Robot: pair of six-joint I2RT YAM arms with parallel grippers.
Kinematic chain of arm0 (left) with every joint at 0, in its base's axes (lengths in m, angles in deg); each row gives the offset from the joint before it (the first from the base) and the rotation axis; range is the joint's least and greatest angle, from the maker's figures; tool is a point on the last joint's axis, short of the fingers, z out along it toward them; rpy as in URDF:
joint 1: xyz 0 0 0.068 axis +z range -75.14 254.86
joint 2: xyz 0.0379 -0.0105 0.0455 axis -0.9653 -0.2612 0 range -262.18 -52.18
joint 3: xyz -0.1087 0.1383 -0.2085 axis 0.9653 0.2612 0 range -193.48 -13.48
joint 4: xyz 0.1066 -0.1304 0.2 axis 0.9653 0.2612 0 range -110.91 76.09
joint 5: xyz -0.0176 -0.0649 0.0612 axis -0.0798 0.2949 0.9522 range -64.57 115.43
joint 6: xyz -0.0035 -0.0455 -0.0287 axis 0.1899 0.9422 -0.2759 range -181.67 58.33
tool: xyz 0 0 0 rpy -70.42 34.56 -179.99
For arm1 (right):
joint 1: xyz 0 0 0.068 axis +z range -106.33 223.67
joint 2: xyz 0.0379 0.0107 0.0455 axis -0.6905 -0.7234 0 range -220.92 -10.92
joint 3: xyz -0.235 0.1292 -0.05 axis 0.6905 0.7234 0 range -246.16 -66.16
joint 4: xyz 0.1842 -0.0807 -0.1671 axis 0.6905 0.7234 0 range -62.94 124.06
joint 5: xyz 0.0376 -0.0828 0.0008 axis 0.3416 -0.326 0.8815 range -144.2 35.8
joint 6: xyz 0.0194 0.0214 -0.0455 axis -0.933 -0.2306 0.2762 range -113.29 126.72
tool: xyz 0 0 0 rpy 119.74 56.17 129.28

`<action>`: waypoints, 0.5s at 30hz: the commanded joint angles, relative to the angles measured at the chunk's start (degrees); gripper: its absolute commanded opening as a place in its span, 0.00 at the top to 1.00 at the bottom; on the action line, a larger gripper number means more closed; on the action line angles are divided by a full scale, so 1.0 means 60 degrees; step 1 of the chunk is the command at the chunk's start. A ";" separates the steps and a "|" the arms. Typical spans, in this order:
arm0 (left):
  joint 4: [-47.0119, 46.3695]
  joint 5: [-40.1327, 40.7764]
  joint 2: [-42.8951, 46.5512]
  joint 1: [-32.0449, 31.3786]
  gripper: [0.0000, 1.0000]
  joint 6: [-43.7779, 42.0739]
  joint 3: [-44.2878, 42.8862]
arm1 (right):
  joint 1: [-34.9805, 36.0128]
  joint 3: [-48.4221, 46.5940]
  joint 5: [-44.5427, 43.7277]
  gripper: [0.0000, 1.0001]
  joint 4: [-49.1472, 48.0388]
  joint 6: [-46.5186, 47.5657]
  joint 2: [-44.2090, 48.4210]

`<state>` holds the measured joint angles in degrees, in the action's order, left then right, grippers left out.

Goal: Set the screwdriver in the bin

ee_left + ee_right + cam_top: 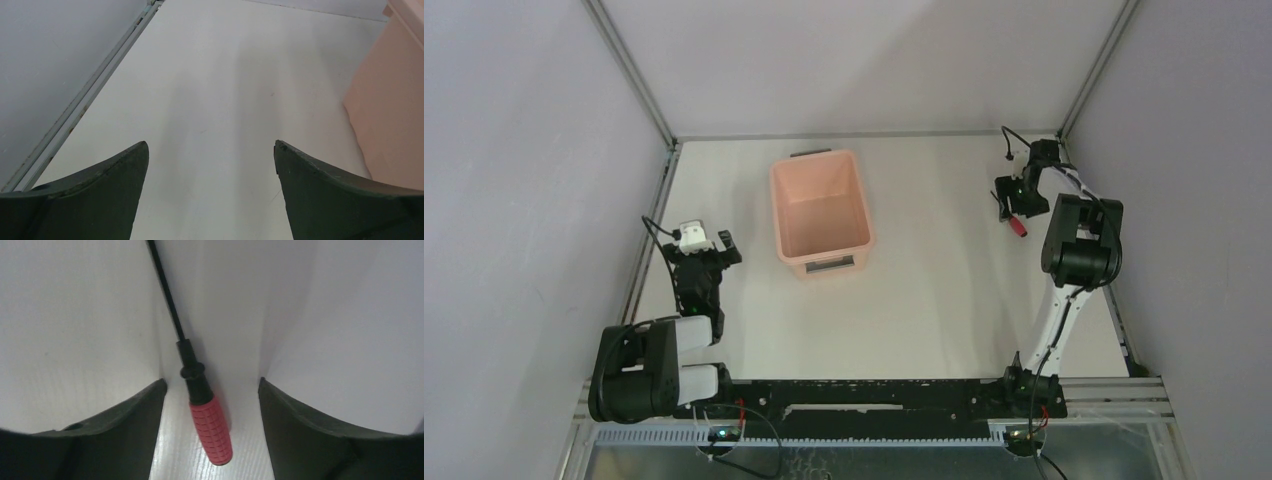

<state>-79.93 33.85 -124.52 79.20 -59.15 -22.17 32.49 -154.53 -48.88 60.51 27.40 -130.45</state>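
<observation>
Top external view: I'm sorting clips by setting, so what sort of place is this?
Probably a robotics test cell: plain walls on a metal frame enclose a white table holding a pink bin and screwdriver.

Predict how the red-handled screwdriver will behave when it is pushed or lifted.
The screwdriver looks rigid: its thin shaft runs dead straight. Its round handle will probably roll if nudged sideways. The handle's gridded texture should resist slipping in the right gripper.

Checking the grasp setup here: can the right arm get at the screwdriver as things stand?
Probably yes. The right gripper is open, with the screwdriver lying between its jaws and nothing in the way. How far above it the gripper hangs cannot be told.
</observation>
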 commanded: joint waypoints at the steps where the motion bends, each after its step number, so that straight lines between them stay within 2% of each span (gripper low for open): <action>1: -0.0277 0.0042 0.0059 -0.0064 0.00 -0.0173 -0.0371 | -0.0026 0.0016 0.0347 0.33 0.0301 -0.0338 -0.0241; 2: -0.0284 0.0036 0.0066 -0.0064 0.00 -0.0175 -0.0371 | -0.0034 0.0077 0.0302 0.40 0.0310 -0.0404 -0.0242; 4: -0.0285 0.0044 0.0066 -0.0064 0.00 -0.0172 -0.0368 | -0.0033 0.0141 0.0377 0.72 0.0462 -0.0522 -0.0136; 5: -0.0285 0.0046 0.0060 -0.0064 0.00 -0.0172 -0.0376 | -0.0028 0.0127 0.0423 0.79 0.0599 -0.0618 -0.0049; 6: -0.0285 0.0033 0.0057 -0.0064 0.00 -0.0172 -0.0370 | -0.0015 0.0144 0.0438 0.91 0.0669 -0.0745 0.0101; 9: -0.0285 0.0036 0.0048 -0.0064 0.00 -0.0172 -0.0369 | -0.0012 0.0136 0.0583 1.00 0.0914 -0.0946 0.0773; 15: -0.0285 0.0040 0.0066 -0.0064 0.00 -0.0172 -0.0370 | -0.0039 -0.1005 -0.0367 1.00 0.2794 -0.2712 0.1932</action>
<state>-79.93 33.85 -124.52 79.20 -59.15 -22.17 32.49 -154.08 -47.00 68.25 20.32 -126.75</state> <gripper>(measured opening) 0.996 0.041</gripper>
